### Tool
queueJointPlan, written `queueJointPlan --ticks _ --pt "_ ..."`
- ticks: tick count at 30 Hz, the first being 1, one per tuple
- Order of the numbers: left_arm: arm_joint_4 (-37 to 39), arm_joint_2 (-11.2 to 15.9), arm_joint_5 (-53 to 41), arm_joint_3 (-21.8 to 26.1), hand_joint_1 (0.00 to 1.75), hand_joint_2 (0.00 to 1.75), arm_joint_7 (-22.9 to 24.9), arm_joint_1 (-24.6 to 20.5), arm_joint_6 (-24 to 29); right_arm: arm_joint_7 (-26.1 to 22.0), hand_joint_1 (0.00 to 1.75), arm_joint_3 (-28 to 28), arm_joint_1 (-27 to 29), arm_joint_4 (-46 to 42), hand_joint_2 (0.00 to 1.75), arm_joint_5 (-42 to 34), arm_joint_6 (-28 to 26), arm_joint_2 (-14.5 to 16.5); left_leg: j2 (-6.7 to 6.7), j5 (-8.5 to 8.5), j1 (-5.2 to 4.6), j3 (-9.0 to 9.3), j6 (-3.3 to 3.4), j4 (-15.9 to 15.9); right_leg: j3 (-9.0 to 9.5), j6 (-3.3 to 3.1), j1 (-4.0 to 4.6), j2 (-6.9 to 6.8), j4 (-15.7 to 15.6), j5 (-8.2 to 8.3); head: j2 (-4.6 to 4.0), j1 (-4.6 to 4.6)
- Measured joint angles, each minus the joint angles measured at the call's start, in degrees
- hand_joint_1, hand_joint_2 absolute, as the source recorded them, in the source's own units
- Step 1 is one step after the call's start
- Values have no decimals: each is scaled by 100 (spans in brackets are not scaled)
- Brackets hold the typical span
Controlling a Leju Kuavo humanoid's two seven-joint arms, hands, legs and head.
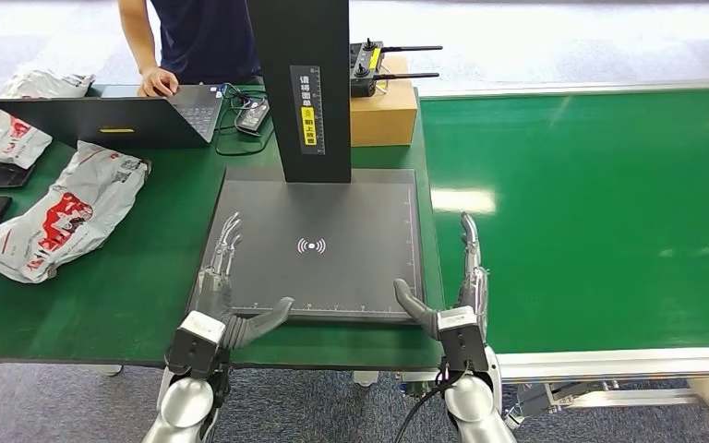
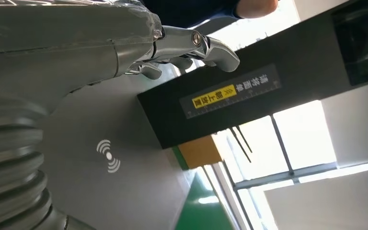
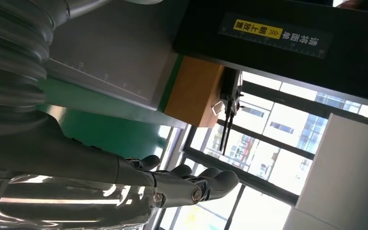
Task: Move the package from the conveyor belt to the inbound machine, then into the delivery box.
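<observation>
The inbound machine's dark scan pad (image 1: 318, 245) lies in front of me with a black post (image 1: 303, 88) rising at its back. Nothing lies on the pad. The green conveyor belt (image 1: 591, 212) stretches to the right, bare in what I see of it. My left hand (image 1: 226, 295) rests open at the pad's near left corner, fingers stretched forward, thumb pointing inward. My right hand (image 1: 452, 295) is open at the pad's near right corner, by the belt's edge. The pad (image 2: 120, 163) and post (image 2: 230, 96) appear in the left wrist view, with my left hand (image 2: 172, 48). My right hand (image 3: 182, 184) holds nothing.
Two white and red mail bags (image 1: 65, 212) (image 1: 9, 125) lie on the green table at the left. A person (image 1: 194, 37) works at a laptop (image 1: 111, 120) behind them. A cardboard box (image 1: 383, 111) with a remote controller (image 1: 366, 66) on it stands behind the post.
</observation>
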Motion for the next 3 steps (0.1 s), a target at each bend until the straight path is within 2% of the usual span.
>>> queueJointPlan --ticks 3 --pt "-62 -48 96 -51 0 175 -37 46 -92 -2 0 64 -2 -7 175 32 -43 -10 -1 0 0 0 0 0 0 0 0 -1 0 0 0 0"
